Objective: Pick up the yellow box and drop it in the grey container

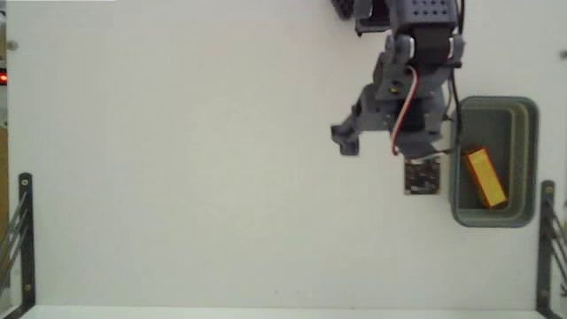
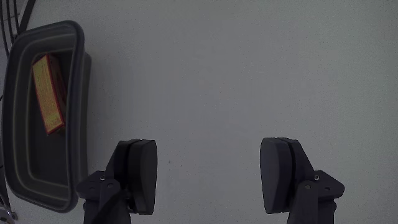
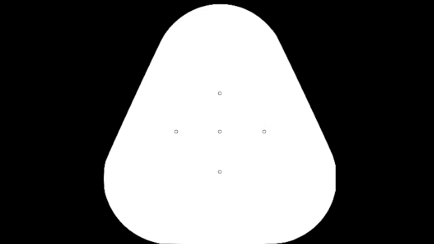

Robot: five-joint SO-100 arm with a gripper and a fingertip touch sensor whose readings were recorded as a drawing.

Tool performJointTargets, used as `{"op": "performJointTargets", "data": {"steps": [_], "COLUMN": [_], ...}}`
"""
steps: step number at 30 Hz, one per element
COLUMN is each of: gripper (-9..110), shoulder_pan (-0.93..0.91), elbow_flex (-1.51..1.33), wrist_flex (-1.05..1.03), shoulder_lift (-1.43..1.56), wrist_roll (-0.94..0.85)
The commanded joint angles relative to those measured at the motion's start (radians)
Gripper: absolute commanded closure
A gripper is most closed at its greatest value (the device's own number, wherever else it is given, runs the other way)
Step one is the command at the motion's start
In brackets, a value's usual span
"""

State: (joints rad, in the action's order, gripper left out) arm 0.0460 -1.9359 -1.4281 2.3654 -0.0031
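Yellow box (image 2: 48, 93) lies tilted inside the grey container (image 2: 78, 93), label unreadable; gripper (image 2: 208, 177) sits beside the container over bare white table (image 1: 177, 159), jaws spread wide, holding nothing.

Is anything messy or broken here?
Nothing looks broken or spilled. The small yellow-orange box just lies crooked inside the grey-green plastic tub, slanted against its sides. The gripper is empty, its dark fingers wide apart over bare table.
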Motion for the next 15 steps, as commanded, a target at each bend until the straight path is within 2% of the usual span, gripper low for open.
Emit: {"op": "performJointTargets", "data": {"steps": [1,15], "gripper": [-9,-9], "shoulder_pan": [-0.014,-0.046], "elbow_flex": [-0.021,-0.063], "wrist_flex": [-0.002,-0.002], "shoulder_lift": [0.073,0.115], "wrist_roll": [0.003,0.003]}}
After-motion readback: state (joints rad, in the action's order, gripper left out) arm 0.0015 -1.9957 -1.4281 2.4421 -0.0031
